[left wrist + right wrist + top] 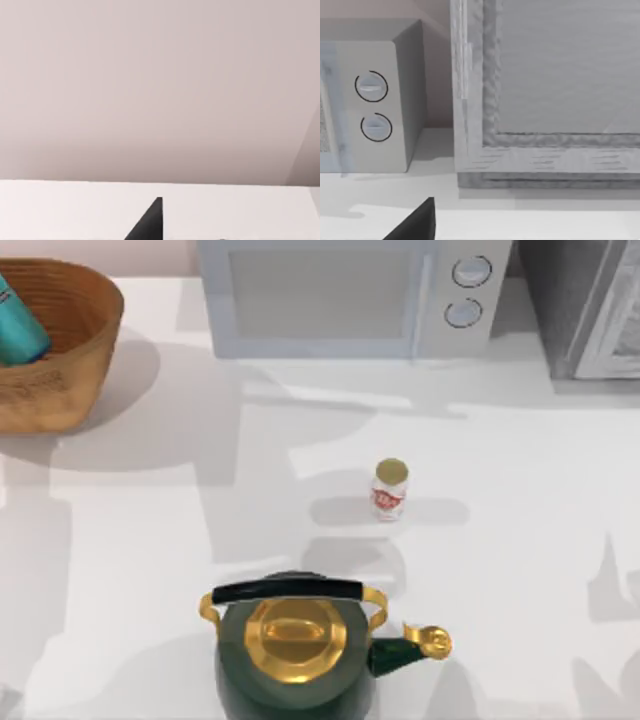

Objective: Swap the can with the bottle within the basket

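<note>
Left end effector (150, 225) and right end effector (415, 222): whether spread or pressed together, cannot tell. Can (18, 325) leans inside basket (85, 360) at ten o'clock. Bottle (389, 490) stands mid-tabletop (520, 570).

One basket (60, 350) sits at the table's (150, 540) far left corner, and one teal can (20, 325) leans inside it. One small white bottle (389, 490) stands out on the open surface, near the middle. One dark green and gold kettle (295, 655) rests at the near edge. One microwave (350, 295) lines the far edge, showing two round dials (471, 271). One grey cabinet (590, 305) fills the far right corner.
</note>
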Robot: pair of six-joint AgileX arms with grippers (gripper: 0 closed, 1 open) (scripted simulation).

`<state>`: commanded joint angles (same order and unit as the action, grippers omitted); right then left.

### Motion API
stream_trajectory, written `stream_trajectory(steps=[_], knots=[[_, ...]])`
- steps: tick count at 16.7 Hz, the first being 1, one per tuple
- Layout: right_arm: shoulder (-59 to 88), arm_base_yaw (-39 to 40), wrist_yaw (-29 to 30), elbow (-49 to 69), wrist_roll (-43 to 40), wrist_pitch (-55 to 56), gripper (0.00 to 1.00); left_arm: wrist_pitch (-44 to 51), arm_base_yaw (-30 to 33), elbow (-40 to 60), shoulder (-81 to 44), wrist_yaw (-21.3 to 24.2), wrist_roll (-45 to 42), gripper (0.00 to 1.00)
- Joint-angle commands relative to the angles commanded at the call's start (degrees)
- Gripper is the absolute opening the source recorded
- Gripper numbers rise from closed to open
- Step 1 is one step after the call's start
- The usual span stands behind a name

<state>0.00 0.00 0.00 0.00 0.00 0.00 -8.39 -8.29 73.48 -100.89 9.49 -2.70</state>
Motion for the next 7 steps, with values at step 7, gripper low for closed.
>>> stream_trajectory(steps=[7], knots=[[0.0, 0.0, 0.0, 0.0, 0.0, 0.0, 1.0, 0.0, 0.0, 0.0, 0.0, 0.0, 0.0, 1.0]])
